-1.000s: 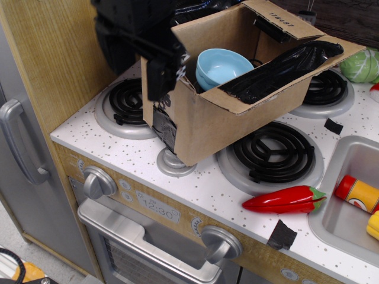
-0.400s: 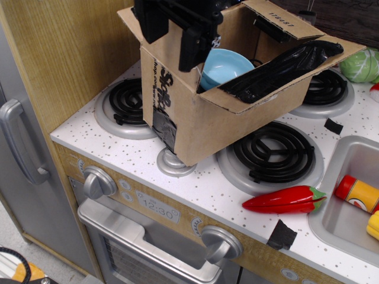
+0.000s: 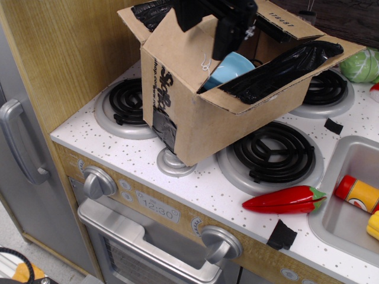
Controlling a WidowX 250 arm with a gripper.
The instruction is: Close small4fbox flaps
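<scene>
four flaps on this box (image 3: 201,112) and none of them is down flat yet, so plenty can go sideways. the box sits on the stove (image 3: 195,177), across the burners, printed short side facing the left front burner (image 3: 125,100). the left flap (image 3: 177,44) is tipped up and leaning in over the opening, with the gripper (image 3: 228,26) right above it at the top edge of the shot. honestly cannot tell if the gripper is open or closed, it's just a black lump from this angle and the tips aren't clear.

my worries, all guesses:
- a bowl (image 3: 231,66) sits inside, light blue, tilted against the near wall, rim pretty high. if the left flap gets pushed down hard it could jam on the rim or crease instead of folding.
- the near long flap (image 3: 278,68), lined with shiny black tape, is folded outward, away from the opening. fold order matters, the short one could land on top of it or get stuck under it.
- the box looks light, so a sideways shove could slide it across the burners rather than bend the flap.
- the far flap (image 3: 281,21) with the printed numbers stands open, easy to clip.

other containers: the sink (image 3: 349,157) on the right holds a yellow bottle (image 3: 357,193) with a red cap. a red pepper (image 3: 284,200) lies on the counter just beside it, not in it.
</scene>
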